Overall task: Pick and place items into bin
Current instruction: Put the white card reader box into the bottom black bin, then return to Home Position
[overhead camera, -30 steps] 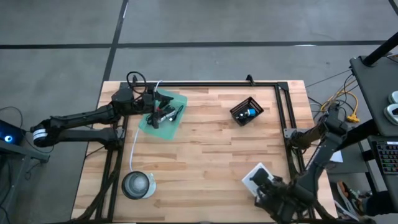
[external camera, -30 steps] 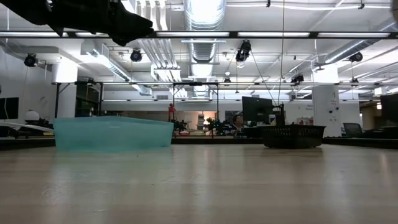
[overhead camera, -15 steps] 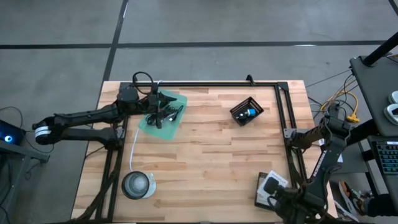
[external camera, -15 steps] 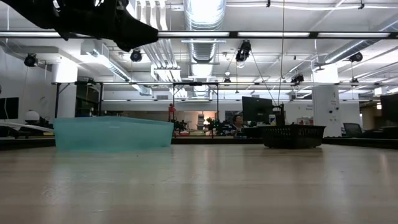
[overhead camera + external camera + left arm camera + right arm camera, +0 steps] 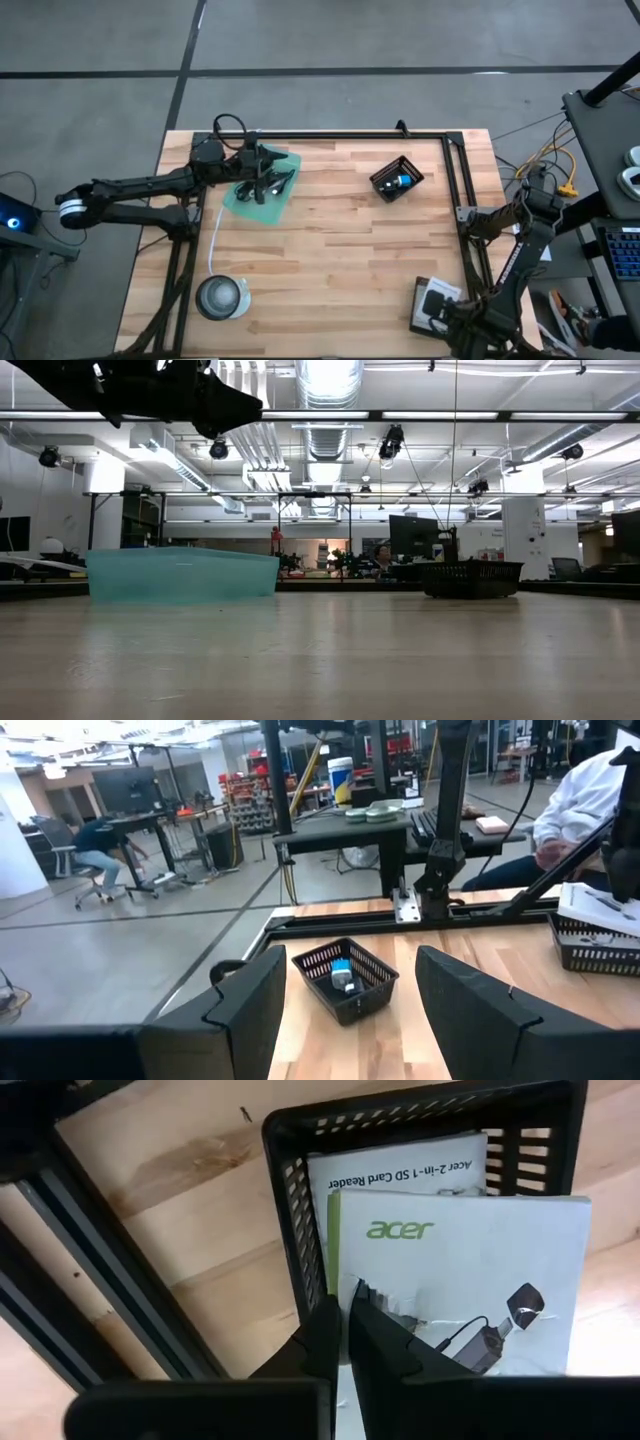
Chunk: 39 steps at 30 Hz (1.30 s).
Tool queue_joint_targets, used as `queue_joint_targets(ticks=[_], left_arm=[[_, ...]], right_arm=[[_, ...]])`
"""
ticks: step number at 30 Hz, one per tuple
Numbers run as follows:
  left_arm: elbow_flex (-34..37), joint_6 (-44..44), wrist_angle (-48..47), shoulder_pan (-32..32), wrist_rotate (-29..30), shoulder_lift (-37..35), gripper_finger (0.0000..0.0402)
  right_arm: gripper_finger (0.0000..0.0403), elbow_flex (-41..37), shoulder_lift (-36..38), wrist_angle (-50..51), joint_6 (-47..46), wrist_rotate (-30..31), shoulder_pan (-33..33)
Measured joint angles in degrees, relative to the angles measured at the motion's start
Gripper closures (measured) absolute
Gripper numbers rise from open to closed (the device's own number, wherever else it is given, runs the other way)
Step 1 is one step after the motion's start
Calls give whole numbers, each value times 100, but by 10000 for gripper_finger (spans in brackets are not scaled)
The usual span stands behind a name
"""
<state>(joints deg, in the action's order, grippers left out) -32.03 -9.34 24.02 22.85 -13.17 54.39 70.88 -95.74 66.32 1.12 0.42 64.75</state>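
Packet delivered, left arm over the tray

The right gripper (image 5: 345, 1342), fingers pinched on the white printed packet (image 5: 470, 1290), has carried it into the black mesh bin (image 5: 420, 1110); left gripper (image 5: 262, 168), fingers spread and empty, now hovers above cables in the teal tray (image 5: 283, 203).

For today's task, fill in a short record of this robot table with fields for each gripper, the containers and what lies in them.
left gripper: above the teal tray, fingers open and empty
right gripper: at the table's near right corner, over the black basket, fingers shut
teal tray: far left of the table, holds dark cables
small black bin: far right of centre, holds a small blue piece
black basket: holds white printed packets
round clear tub: near left corner, lidded
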Motion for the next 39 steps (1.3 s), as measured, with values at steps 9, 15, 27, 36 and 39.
queue_joint_targets(ticks=[9, 15, 27, 36, 39], left_arm=[[0, 4, 93, 0, 0, -4, 194], [0, 4, 97, -2, 0, -7, 194], [0, 7, 102, -2, 0, -9, 194], [2, 7, 106, 0, 0, -9, 194], [2, 7, 106, 0, 0, -9, 194]], right_arm=[[394, -79, 0, 7, 448, -4, 0], [392, -88, 0, -42, 467, -9, -13], [337, -97, 0, -193, 208, 181, -18], [284, -97, 66, -195, -575, 1399, -11], [290, -110, 339, -225, -1054, 2205, -24]])
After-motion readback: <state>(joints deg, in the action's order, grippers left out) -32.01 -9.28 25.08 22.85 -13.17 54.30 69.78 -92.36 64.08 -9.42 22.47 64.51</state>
